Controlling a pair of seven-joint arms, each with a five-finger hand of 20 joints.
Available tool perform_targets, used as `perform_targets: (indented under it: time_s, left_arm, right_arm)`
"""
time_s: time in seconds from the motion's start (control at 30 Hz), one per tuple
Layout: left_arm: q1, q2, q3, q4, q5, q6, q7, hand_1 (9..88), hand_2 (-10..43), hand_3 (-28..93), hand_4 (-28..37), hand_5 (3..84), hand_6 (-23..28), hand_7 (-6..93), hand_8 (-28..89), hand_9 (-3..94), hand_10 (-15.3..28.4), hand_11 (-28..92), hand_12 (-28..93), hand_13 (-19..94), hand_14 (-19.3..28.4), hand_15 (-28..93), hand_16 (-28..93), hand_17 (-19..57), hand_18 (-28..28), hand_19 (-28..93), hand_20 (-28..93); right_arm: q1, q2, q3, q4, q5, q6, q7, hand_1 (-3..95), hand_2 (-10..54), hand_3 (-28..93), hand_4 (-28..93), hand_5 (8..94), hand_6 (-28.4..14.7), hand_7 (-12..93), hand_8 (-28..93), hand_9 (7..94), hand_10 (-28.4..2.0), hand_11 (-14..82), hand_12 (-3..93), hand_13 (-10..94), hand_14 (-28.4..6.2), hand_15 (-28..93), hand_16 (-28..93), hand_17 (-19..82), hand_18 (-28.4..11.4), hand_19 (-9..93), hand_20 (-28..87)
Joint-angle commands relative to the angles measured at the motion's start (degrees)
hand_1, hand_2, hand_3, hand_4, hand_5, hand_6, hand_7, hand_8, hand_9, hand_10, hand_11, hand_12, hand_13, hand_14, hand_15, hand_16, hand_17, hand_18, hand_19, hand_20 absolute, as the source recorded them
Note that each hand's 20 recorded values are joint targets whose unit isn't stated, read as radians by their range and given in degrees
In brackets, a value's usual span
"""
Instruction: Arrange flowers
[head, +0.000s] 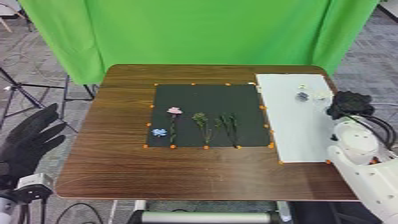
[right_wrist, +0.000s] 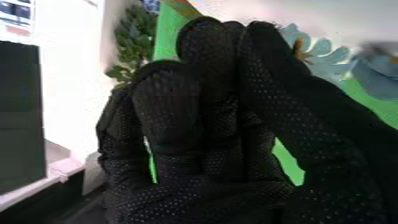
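Well, brown table (head: 195, 172), green curtain (head: 213, 32) behind.

Right wrist view: I have the right hand (right_wrist: 209, 197) in its black, dotted glove, fingers extended and close together, slivers of green backdrop (right_wrist: 289, 162) between them. On one side of the hand I log dark green foliage (right_wrist: 136, 37) against a white surface (right_wrist: 80, 65), with a dark panel (right_wrist: 19, 115) farther out. On the other side: pale blue-green leaves (right_wrist: 327, 61), overlapped by the hand. Contact with either plant: cannot determine.
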Motion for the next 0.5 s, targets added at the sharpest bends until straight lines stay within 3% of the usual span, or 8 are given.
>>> perform_targets:
  time_s: [0.03, 0.23, 0.5]
  left_arm:
    - [1.0, -0.76, -0.21, -0.59, 0.2, 0.54, -0.24, 22.7, -3.3, 70, -28.3, 21.5, 0.8, 18.9, -10, 17.6, 8.7, 12, 19, 14, 11.7, 19, 5, -10.5, 19.3, 38, 8]
    - [0.3, -0.53, 0.42, -0.28, 0.2, 0.35, -0.59, 22.7, -3.4, 70, -28.3, 21.5, 0.8, 18.9, -10, 17.6, 8.6, 12, 18, 14, 11.7, 19, 5, -10.5, 19.2, 38, 8]
    - [0.2, -0.55, 0.51, -0.34, 0.19, 0.37, -0.99, 22.7, -3.5, 70, -28.3, 21.5, 0.8, 19.1, -10, 17.6, 8.6, 12, 18, 14, 11.6, 19, 5, -10.5, 19.2, 38, 8]
  right_arm:
    - [6.5, -4.2, -5.7, -8.0, -0.7, 4.5, -3.8, 46.0, -8.8, 85, -28, 67.5, 2.8, 53, 2, 84.8, -6.2, 26.9, 48.5, 76, -5.1, 64, 29, 28, -19.8, 79, 49]
    - [12.1, -9.6, -12.2, -11.0, -0.5, 5.0, -7.5, 46.0, -9.2, 85, -28, 68.1, 2.7, 52, 2, 85.2, -6.3, 26.6, 48.9, 76, -5.1, 64, 29, 28, -20.0, 79, 49]
    - [15.5, -17.1, -19.0, -8.0, -2.6, 1.1, -10.8, 45.8, -9.4, 85, -27, 68.2, 2.6, 52, 2, 85.3, -6.5, 26.4, 49.3, 76, -5.3, 65, 29, 28, -20.2, 79, 49]
